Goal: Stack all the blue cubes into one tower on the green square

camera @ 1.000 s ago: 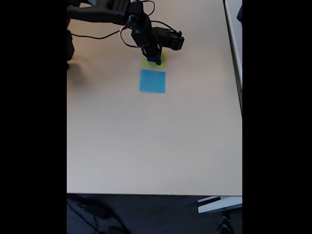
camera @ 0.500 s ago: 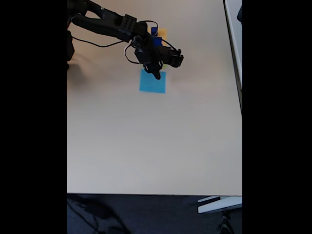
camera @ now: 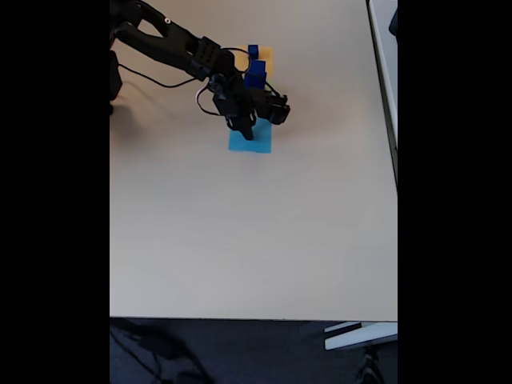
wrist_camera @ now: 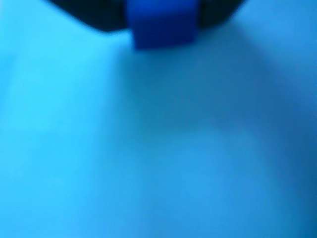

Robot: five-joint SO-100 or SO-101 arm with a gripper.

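In the wrist view a dark blue cube [wrist_camera: 161, 24] sits at the top edge between two dark jaws, close over a flat light-blue square [wrist_camera: 158, 148]. In the fixed view my gripper [camera: 249, 133] points down onto the middle of that light-blue square [camera: 259, 145] and appears shut on the cube. Another blue cube [camera: 255, 77] shows just behind the arm. A smaller blue cube [camera: 254, 51] stands on an orange square [camera: 266, 55] further back. The arm hides the green square. No tower shows.
The black arm [camera: 180, 44] reaches in from the top left, with a cable looping beside it. The beige table [camera: 256, 232] stretches wide toward its front edge. A white strip runs along the table's right side [camera: 384, 88].
The gripper has swung from above the green square toward the front and down onto the light-blue square. The orange square and the small cube behind the arm have come into sight.
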